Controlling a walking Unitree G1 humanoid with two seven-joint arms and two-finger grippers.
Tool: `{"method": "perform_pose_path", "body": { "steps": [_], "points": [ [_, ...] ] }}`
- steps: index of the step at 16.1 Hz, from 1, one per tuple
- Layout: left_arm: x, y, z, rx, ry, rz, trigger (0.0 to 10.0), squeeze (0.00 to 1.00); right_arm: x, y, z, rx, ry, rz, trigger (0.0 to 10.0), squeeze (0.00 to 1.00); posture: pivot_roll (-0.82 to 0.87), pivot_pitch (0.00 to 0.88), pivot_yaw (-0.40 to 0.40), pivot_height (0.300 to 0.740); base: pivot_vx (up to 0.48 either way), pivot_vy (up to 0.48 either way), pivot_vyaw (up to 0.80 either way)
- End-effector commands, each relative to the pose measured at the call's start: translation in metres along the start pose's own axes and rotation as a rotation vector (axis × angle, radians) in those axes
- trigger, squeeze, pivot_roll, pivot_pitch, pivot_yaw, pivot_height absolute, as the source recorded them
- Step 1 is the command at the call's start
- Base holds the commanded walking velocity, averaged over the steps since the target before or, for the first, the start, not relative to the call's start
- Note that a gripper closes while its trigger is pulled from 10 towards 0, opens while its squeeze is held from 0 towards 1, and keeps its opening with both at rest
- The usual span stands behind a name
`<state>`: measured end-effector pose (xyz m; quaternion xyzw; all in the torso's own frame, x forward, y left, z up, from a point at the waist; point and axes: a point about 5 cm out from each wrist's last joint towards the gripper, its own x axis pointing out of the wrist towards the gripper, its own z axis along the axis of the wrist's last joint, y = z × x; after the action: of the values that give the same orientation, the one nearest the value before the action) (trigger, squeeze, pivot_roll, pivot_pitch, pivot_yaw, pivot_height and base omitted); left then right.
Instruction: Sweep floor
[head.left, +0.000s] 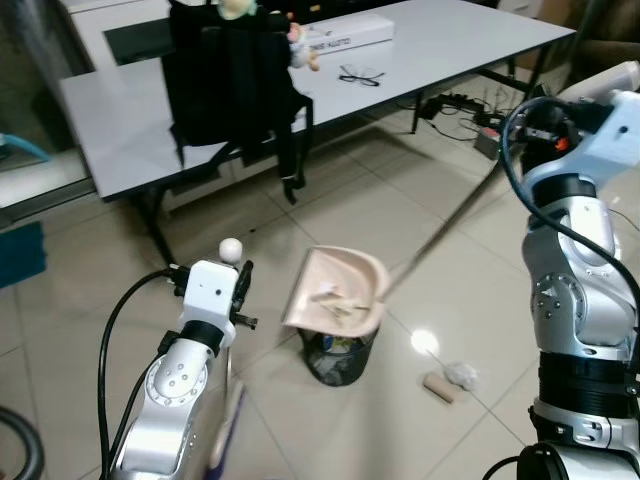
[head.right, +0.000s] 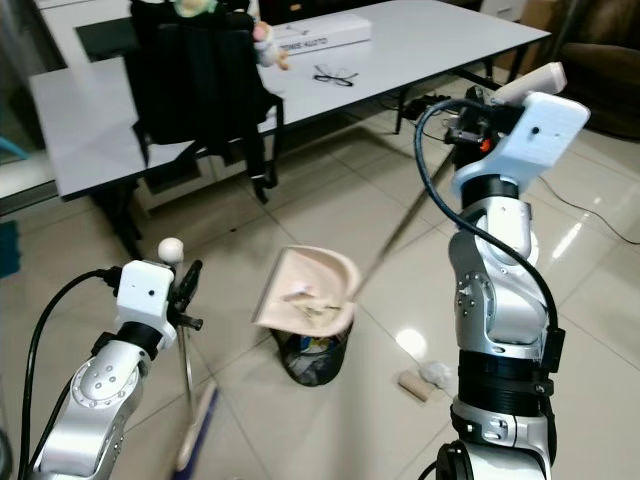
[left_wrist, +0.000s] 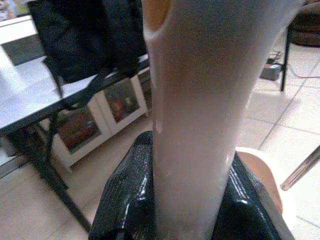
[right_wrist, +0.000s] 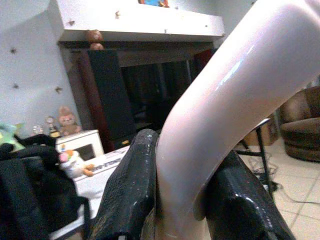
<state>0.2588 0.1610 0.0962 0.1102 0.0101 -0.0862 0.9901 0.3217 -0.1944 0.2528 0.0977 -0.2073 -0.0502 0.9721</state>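
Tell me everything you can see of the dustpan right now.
The dustpan is pale pink, plastic by its look, a scoop on a long thin metal pole. It is raised and tilted over the black mesh bin, with scraps of litter in the scoop. The pole runs up to the right claw, which is shut on the pink curved handle. Whether the scoop touches the bin's rim I cannot tell.

black backpack (head.left: 232, 75) and glasses (head.left: 360, 75) on grey table (head.left: 440, 45).
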Motion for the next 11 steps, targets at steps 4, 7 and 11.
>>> {"method": "perform_pose_path", "body": {
  "steps": [4, 7, 11],
  "points": [
    [0.0, 0.003, 0.002, 0.017, 0.002, 0.004, 10.0, 0.0, 0.003, 0.008, 0.015, -0.024, -0.111, 0.059, 10.0, 0.0, -0.1, 0.0, 0.059, 0.74, 0.0, 0.0, 0.0],
    [-0.001, 0.003, 0.001, 0.014, 0.008, 0.006, 10.0, 0.0, 0.005, 0.024, 0.017, -0.091, -0.157, 0.155, 10.0, 0.0, -0.1, 0.0, 0.052, 0.74, 0.0, 0.0, 0.0],
    [-0.002, 0.002, 0.0, 0.013, 0.013, 0.005, 10.0, 0.0, 0.005, 0.053, 0.01, -0.202, -0.197, 0.326, 10.0, 0.0, -0.09, 0.0, 0.048, 0.74, 0.0, 0.0, 0.0]
  ]
}}
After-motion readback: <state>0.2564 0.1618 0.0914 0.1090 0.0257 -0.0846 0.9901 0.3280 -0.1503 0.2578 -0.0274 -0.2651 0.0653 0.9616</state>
